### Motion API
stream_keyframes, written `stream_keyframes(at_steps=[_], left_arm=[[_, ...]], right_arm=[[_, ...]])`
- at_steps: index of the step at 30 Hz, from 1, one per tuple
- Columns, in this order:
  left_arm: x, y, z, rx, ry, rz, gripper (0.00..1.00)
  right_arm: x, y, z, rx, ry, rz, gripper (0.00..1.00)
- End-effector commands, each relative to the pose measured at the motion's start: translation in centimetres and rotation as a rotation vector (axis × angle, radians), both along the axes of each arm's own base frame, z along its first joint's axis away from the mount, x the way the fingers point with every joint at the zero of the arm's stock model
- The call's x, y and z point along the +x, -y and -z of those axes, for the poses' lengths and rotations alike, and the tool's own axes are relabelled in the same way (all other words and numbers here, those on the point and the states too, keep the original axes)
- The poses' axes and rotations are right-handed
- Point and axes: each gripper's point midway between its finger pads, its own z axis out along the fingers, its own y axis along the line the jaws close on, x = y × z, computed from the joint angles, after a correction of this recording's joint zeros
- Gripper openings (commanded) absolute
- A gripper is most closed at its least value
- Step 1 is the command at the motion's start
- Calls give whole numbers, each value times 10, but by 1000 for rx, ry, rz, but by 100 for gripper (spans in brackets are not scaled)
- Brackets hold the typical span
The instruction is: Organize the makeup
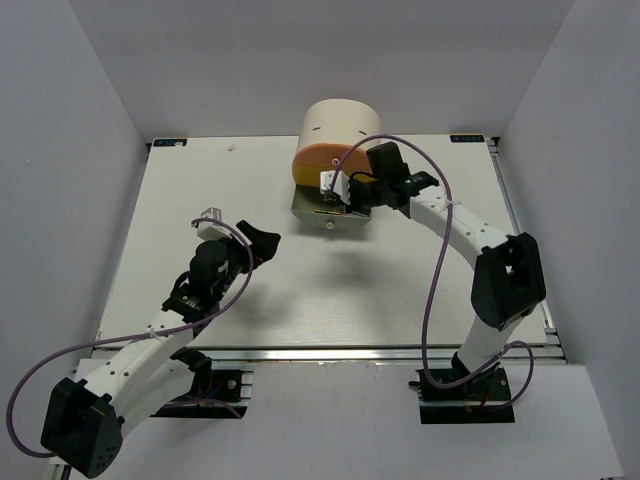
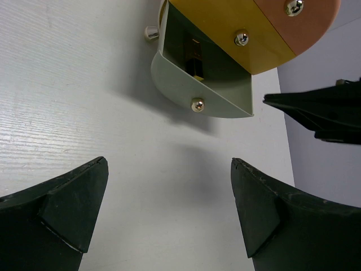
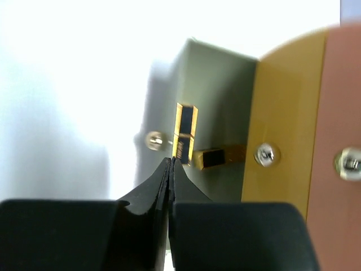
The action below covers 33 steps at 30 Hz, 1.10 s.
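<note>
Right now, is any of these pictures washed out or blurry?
Right wrist: table glares to white, lipstick tubes soft. Left wrist: crisp, the green drawer throws a clear shadow. Top external: even light, faint shadows.

The lipstick tube [image 3: 185, 130] is glossy, the drawer knob [image 2: 197, 105] shiny metal.

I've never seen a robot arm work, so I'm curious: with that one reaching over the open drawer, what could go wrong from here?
1. The right gripper is shut, its tips in the air above the open grey-green drawer. A move down into it could knock or shove a lipstick tube.
2. The yellow drawer sits just above the open one, so lifting out carelessly might catch its edge.
</note>
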Motion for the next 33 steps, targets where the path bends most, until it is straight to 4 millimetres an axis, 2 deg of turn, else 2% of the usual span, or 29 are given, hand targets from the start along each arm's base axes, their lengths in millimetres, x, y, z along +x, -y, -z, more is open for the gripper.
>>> stream_keyframes(at_steps=[1,4,9,12,15,16,19,23,27,33], left_arm=[[1,-4,-8,3,26,-13,98],[0,-4,-9,2,27,-11,98],[0,-4,-9,2,28,-14,98],[0,-4,-10,4,28,-14,98],[0,-5,-9,8,22,-17,98],[0,-5,-9,8,23,-18,98],[0,-5,-8,6,22,-17,98],[1,-5,-8,10,18,-17,98],[1,-5,-7,13,15,-16,98],[1,-7,-7,19,14,-23,98]], right_arm=[[-44,-11,-16,20,-7,-192,0],[-50,-9,2,-37,-31,-200,0],[-45,-5,31,-149,-10,-159,0],[-36,-2,50,-227,24,-116,0],[-20,3,64,-276,81,-60,0],[-22,4,70,-285,72,-64,0],[-9,10,83,-331,111,-32,0],[11,9,95,-356,163,23,0],[37,2,93,-333,235,91,0],[62,-5,95,-316,286,155,0]])
